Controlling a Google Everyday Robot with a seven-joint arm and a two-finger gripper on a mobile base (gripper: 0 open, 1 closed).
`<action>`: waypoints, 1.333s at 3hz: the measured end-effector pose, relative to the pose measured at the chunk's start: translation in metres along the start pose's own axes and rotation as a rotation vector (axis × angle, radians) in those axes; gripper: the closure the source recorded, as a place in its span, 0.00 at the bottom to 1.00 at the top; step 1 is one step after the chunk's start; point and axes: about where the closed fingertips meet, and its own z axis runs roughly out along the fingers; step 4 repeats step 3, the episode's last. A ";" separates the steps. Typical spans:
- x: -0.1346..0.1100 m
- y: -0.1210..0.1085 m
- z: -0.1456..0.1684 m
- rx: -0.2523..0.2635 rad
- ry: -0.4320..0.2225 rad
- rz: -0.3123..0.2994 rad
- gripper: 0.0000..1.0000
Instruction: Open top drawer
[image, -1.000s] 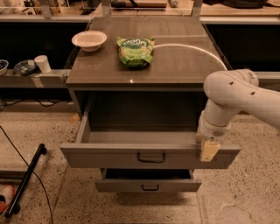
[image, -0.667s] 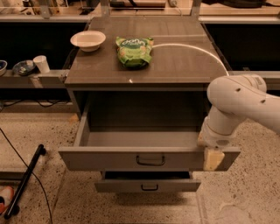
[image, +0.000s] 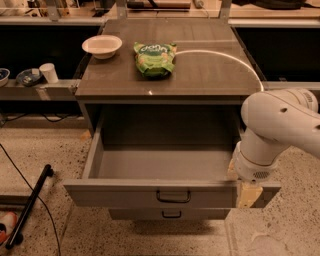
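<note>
The top drawer is pulled far out of the grey cabinet. Its deep grey box is empty and its front carries a small black bracket handle at the centre. A narrower drawer with its own handle shows just below it. My gripper hangs from the white arm at the right end of the top drawer's front, over its right corner.
A white bowl and a green snack bag lie on the cabinet top. A white cable arcs across it. A cup and bowl sit on the left shelf. A black bar lies on the floor at left.
The top drawer has come a little further out towards the camera. My gripper and arm have moved out and right along its front's right end.
</note>
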 end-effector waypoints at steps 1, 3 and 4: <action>-0.006 0.003 -0.014 0.025 -0.013 -0.027 0.46; -0.031 -0.021 -0.070 0.201 -0.082 -0.082 0.01; -0.031 -0.021 -0.070 0.201 -0.082 -0.082 0.01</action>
